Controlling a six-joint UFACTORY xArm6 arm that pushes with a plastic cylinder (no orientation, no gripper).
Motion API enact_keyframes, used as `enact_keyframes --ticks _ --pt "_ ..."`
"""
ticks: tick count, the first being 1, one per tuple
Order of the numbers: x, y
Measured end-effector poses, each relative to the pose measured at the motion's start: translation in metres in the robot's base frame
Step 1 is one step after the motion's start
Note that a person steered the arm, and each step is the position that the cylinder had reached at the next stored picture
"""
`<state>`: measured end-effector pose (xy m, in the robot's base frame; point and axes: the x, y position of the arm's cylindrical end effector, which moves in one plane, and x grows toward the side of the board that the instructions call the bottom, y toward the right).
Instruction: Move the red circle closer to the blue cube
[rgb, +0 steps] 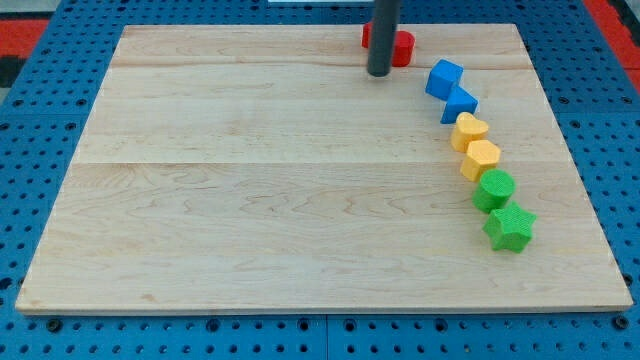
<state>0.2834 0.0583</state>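
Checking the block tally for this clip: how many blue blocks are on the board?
2. The blue cube sits at the view's upper right, heading the curved row; the second blue block touches it just below-right. None seems hidden, though the rod covers part of the red circle.

The rod rises out of the view's top edge, so its upper length and the arm that carries it are cut off. It stands in front of the red circle (399, 46), covering part of it and leaving only a sliver of another red block at the view's left and a wider piece of the circle at the view's right. Whether my tip (379, 73) touches that block cannot be told. The second blue block (460, 104) is a triangle, in full view in front of the blue cube (444, 78). The counter (250, 180) shows both its lower corners, a little above the view's bottom edge.
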Motion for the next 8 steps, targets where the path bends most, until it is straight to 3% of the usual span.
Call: enact_keyframes --ticks 1,3,8 --pt "-0.015 -0.018" --pt "-0.048 0.020" --pt "-0.055 0.070"
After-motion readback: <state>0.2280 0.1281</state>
